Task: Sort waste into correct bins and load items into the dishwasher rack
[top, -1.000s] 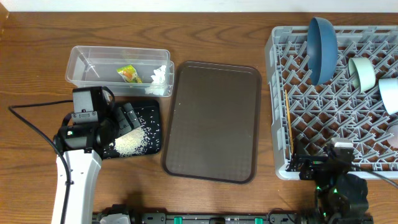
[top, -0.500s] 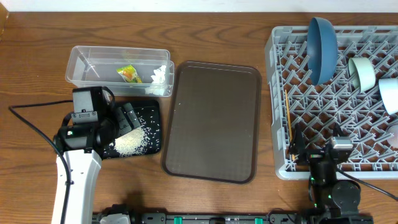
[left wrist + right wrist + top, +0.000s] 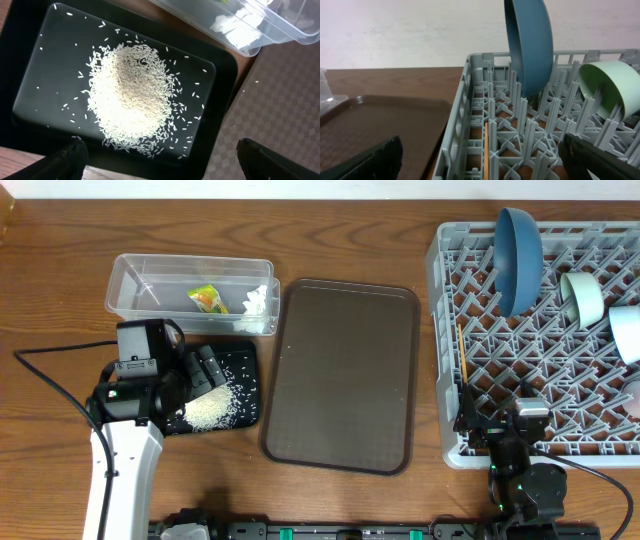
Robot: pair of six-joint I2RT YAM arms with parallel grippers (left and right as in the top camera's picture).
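At the table's (image 3: pixel 60 240) near edge, the right gripper (image 3: pixel 497 423) hangs over the near rim of the rack (image 3: pixel 450 330), which fills the 3 o'clock side. Its jaws are spread wide and hold nothing. At 8 o'clock the left gripper (image 3: pixel 208 368) hovers above the black tray (image 3: pixel 45 45), fingers likewise wide apart and empty. A mound of rice (image 3: pixel 130 95) lies in the middle of that tray, with stray grains scattered around it and a few on the brown tray (image 3: pixel 345 370) just beside it at 3 o'clock.

The brown tray lies flat at the table's centre, between the black tray and the rack. A chopstick (image 3: pixel 463 365) lies along the rack's 9 o'clock wall, pointing from 6 to 12 o'clock.

Past the black tray, at 10 o'clock, the tub (image 3: pixel 135 285) holds the wrapper (image 3: pixel 207 299) and the tissue (image 3: pixel 257 301) toward its 3 o'clock end.

In the rack, the cup (image 3: pixel 634 395) shows only partly at the frame's 3 o'clock edge. Farther back the light blue bowl (image 3: pixel 627 330) and the mint bowl (image 3: pixel 583 298) stand tilted among the pegs. The dish (image 3: pixel 520 250) stands on edge at the rack's 12 o'clock side.
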